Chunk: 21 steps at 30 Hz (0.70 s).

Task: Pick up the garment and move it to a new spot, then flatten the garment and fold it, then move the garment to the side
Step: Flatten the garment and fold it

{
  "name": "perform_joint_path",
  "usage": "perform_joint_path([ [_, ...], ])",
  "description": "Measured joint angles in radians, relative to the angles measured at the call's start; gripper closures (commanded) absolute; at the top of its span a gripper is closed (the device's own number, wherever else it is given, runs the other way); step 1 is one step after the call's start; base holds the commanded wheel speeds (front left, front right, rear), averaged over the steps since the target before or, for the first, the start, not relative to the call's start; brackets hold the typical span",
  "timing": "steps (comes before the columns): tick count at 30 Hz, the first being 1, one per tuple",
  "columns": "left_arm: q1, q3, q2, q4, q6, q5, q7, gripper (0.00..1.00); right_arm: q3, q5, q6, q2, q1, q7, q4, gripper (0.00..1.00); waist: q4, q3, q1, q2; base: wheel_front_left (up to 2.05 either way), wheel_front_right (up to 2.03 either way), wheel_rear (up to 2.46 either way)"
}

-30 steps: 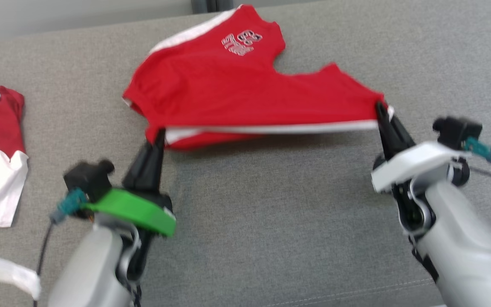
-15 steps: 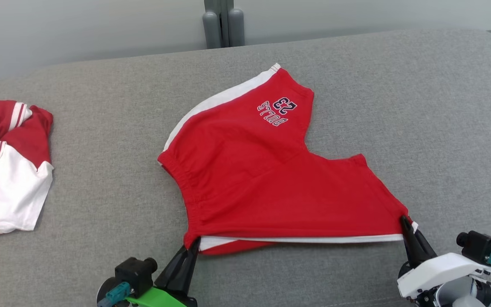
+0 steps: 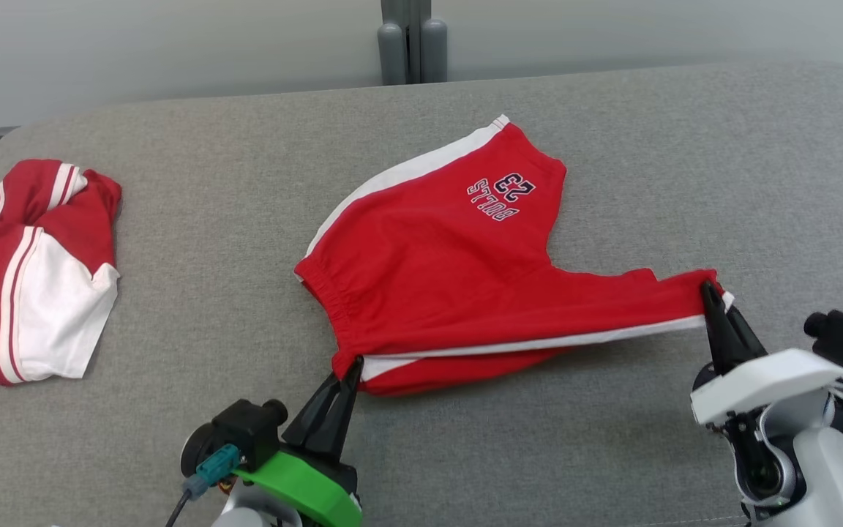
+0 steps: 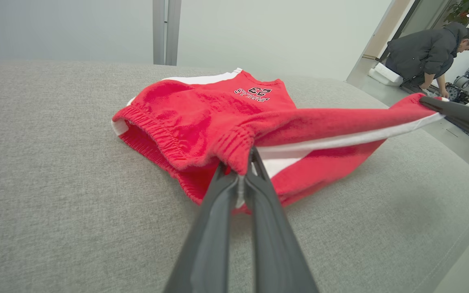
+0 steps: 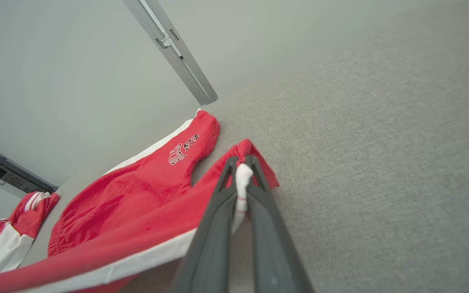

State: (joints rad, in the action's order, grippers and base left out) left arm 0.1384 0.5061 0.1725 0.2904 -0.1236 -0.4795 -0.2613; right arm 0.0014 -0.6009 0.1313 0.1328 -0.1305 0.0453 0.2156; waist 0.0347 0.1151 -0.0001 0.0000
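Observation:
The garment (image 3: 436,278) is a pair of red shorts with white side stripes and a dark number print, spread on the grey cushion. My left gripper (image 3: 354,364) is shut on its waistband corner (image 4: 240,156) at the near left. My right gripper (image 3: 707,289) is shut on the hem of the near leg (image 5: 242,162) and holds it lifted off the cushion, so the white stripe stretches taut between both grippers. The far leg with the print (image 3: 502,194) lies flat.
A second red and white garment (image 3: 26,278) lies crumpled at the cushion's left edge. A grey post (image 3: 413,36) stands behind the cushion. A crouching person (image 4: 430,49) shows far off in the left wrist view. Bare cushion (image 3: 721,161) spreads to the right.
My right gripper has carried the leg hem away from me, keeping that side lifted. The left gripper keeps its hold. The camera has shifted, moving the whole picture.

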Motion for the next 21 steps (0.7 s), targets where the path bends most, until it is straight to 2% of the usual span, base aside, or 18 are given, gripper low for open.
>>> perform_joint_path([
  [3,0.043,0.002,-0.01,0.005,-0.001,0.001,0.0,1.0,0.003,0.006,0.0,-0.001,-0.082,-0.031,0.021,1.0,0.018,0.011,0.0,0.0,0.0,0.0,0.0],
  [10,0.189,0.005,-0.045,0.071,-0.004,-0.022,-0.001,1.0,-0.007,0.031,-0.001,0.0,-0.333,-0.083,0.156,1.0,0.065,0.063,0.0,0.0,0.0,0.0,0.0],
  [21,0.439,0.013,-0.084,0.225,-0.005,-0.091,-0.001,1.0,-0.018,0.141,-0.001,0.001,-0.752,-0.086,0.523,1.0,0.148,0.182,0.0,0.0,0.0,0.0,0.0],
])
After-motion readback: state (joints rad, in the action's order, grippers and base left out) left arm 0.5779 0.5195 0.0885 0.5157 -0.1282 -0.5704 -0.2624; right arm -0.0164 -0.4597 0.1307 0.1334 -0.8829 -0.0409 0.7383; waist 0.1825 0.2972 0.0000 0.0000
